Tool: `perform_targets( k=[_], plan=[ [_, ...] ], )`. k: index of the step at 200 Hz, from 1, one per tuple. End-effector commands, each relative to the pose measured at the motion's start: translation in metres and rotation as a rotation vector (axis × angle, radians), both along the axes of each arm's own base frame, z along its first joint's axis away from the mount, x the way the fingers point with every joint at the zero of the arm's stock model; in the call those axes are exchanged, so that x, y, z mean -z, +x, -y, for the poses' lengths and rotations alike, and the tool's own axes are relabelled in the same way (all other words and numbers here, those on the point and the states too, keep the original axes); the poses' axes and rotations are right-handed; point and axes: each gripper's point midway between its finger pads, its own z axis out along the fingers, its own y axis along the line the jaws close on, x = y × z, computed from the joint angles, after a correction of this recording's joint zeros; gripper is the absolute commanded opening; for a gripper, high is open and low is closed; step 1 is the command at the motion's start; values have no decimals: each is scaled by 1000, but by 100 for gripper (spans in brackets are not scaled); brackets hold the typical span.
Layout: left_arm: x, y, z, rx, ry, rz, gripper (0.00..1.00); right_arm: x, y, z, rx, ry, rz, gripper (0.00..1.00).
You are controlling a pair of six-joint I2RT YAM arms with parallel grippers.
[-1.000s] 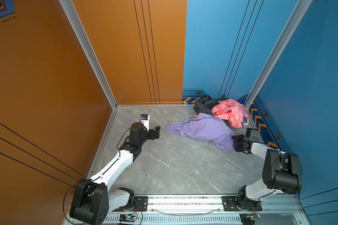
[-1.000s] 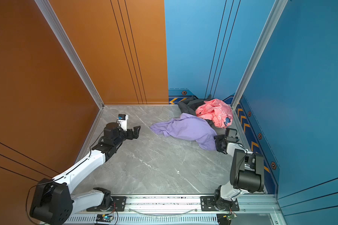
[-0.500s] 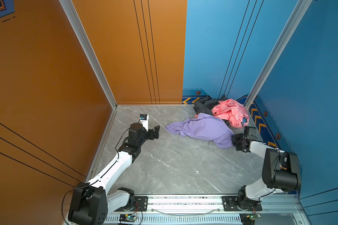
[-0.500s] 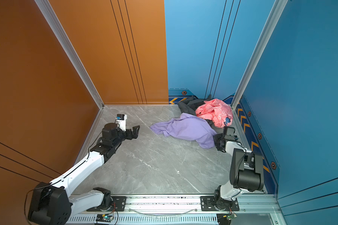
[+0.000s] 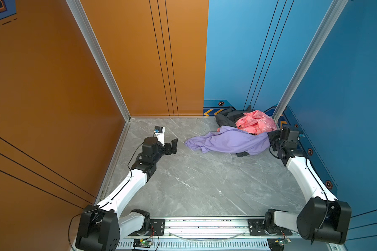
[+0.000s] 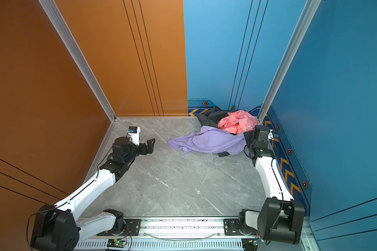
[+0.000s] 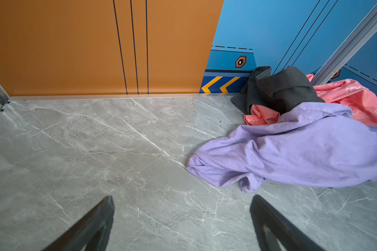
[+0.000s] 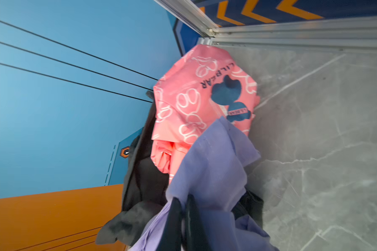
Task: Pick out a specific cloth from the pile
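Bare worktop (image 5: 205,184) is seen across the middle. The lilac cloth (image 5: 229,142) is clamped at its edge by the right hand (image 8: 183,203); the left hand (image 5: 172,146) is held open.

left gripper (image 5: 172,146) spread wide, right gripper (image 8: 182,207) clamped

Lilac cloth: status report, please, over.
Right end effector shut on lilac cloth. Left end effector open, short of it. Cloth overlaps pink garment and dark grey garment.
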Motion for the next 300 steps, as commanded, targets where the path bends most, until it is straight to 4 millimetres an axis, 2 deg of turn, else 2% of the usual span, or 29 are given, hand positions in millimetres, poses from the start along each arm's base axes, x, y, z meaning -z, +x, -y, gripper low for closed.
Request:
perform_targets(
  k=[1, 25, 41, 75, 95, 126, 143, 159, 205, 246, 280, 295, 297, 300],
  plan=[
    [-29, 5, 6, 30, -36, 69, 98, -42, 2, -4, -13, -124, 50, 0],
    [-41, 6, 16, 75, -65, 100, 98, -85, 13, -32, -103, -222, 128, 0],
    [-49, 8, 24, 110, -83, 118, 98, -113, 21, -57, -183, -295, 195, 0],
    [-66, 9, 43, 185, -97, 153, 98, -165, 33, -126, -385, -447, 322, 0],
    [-76, 8, 55, 233, -91, 184, 98, -185, 35, -173, -525, -504, 386, 0],
    [-92, 6, 72, 300, -86, 226, 98, -190, 37, -237, -696, -469, 448, 0],
    [-99, 4, 81, 334, -90, 250, 98, -185, 34, -271, -794, -459, 460, 0],
    [-106, 0, 93, 377, -91, 276, 100, -179, 30, -300, -874, -435, 468, 0],
    [-112, -10, 130, 537, -107, 297, 94, -162, 11, -372, -1093, -339, 472, 0],
    [-111, 0, 141, 523, -146, 307, 93, -161, -4, -405, -1187, -293, 490, 0],
    [-115, 16, 147, 501, -208, 314, 89, -159, -12, -421, -1230, -262, 491, 0],
    [-108, 22, 149, 496, -214, 299, 87, -158, -13, -425, -1237, -252, 493, 0],
    [-107, 22, 149, 497, -214, 295, 84, -158, -13, -426, -1237, -252, 492, 0],
    [-118, 24, 150, 500, -221, 320, 82, -159, -14, -426, -1238, -250, 493, 0]
  ],
)
